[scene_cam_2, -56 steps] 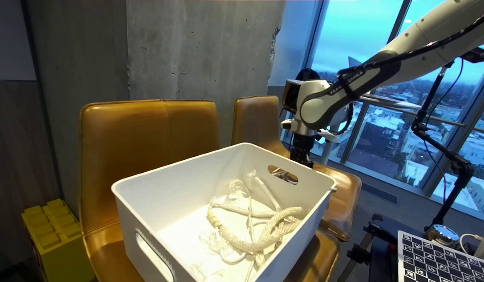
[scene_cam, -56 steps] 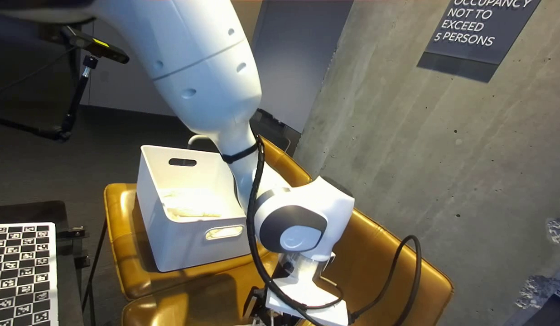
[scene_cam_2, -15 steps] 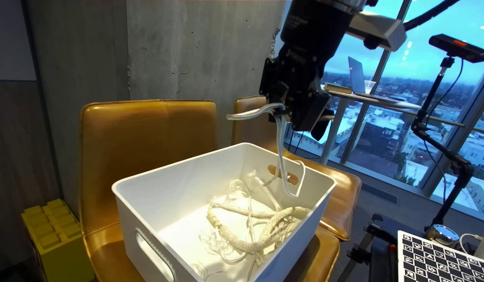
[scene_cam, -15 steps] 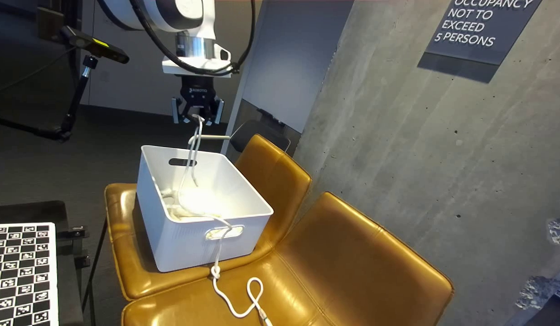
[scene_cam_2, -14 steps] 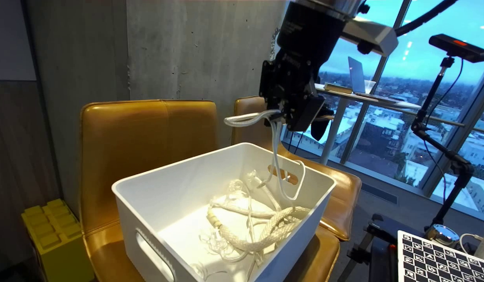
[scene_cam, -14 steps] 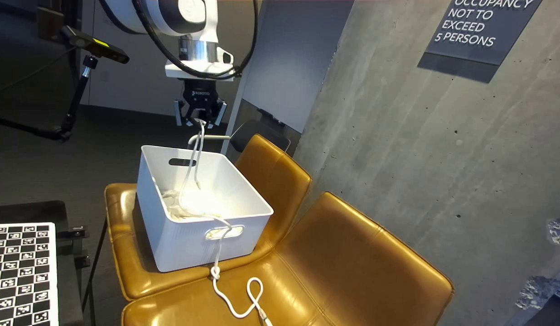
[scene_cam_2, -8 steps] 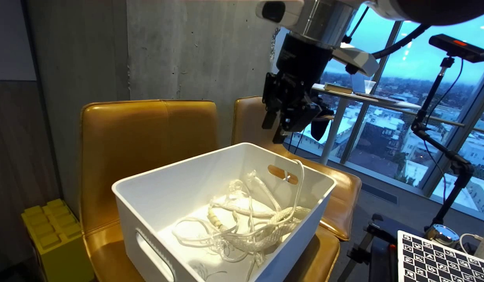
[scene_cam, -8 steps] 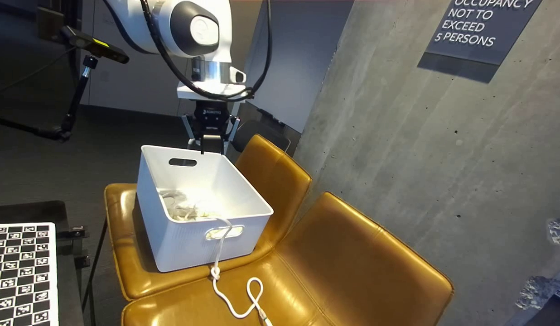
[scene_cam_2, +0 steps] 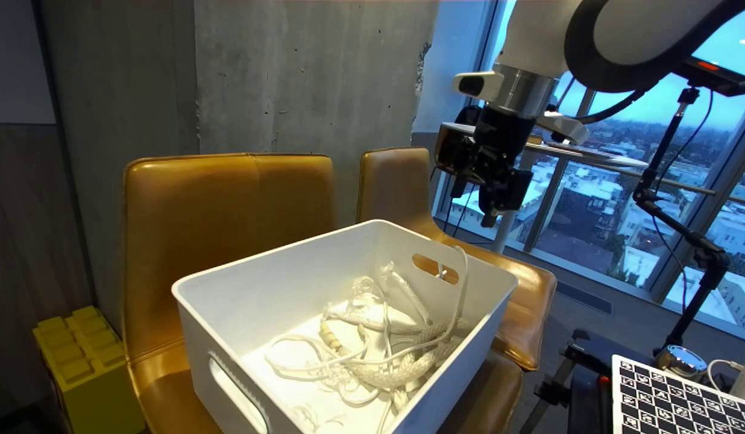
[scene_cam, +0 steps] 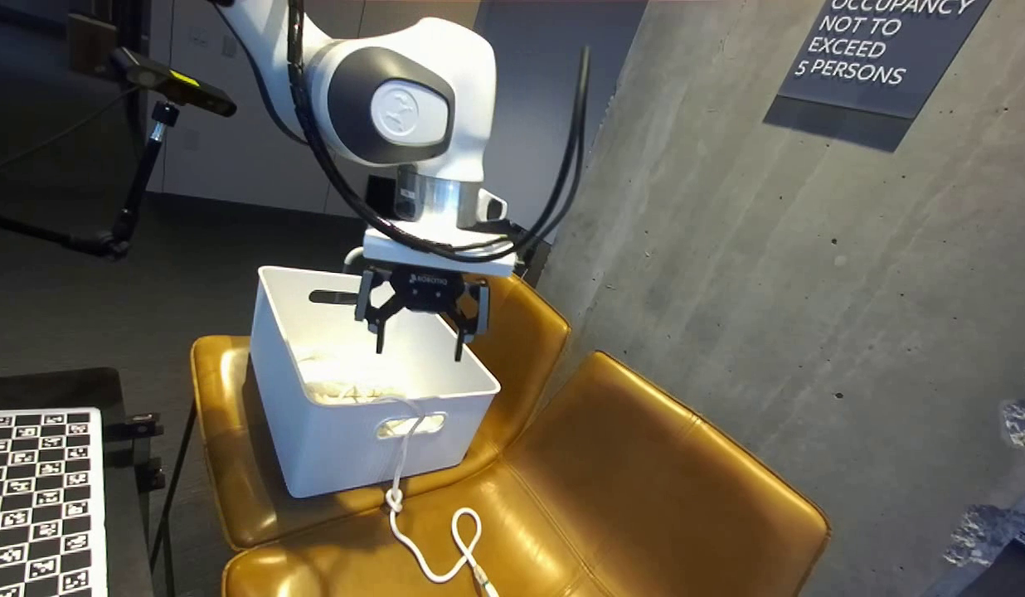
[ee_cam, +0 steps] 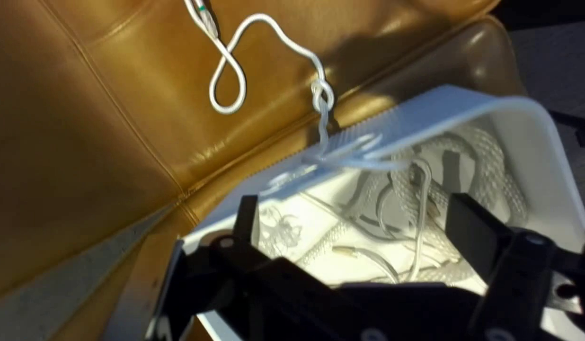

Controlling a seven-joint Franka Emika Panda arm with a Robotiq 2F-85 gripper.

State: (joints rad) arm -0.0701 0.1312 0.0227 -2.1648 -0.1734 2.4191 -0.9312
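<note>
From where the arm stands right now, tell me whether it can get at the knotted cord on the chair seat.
Probably yes: the jaws hang open and empty, and nothing seems to cover the knotted cord on the chair seat, though they must likely clear the white bin.

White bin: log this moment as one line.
bin: thick rope inside | white cord: over bin rim, outer part on chair seat | gripper: open, nothing held

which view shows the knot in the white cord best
The wrist view: the knot in the white cord looks largest there, its turns clear. In an exterior view the knot is smaller; elsewhere it can't be made out past the bin.
</note>
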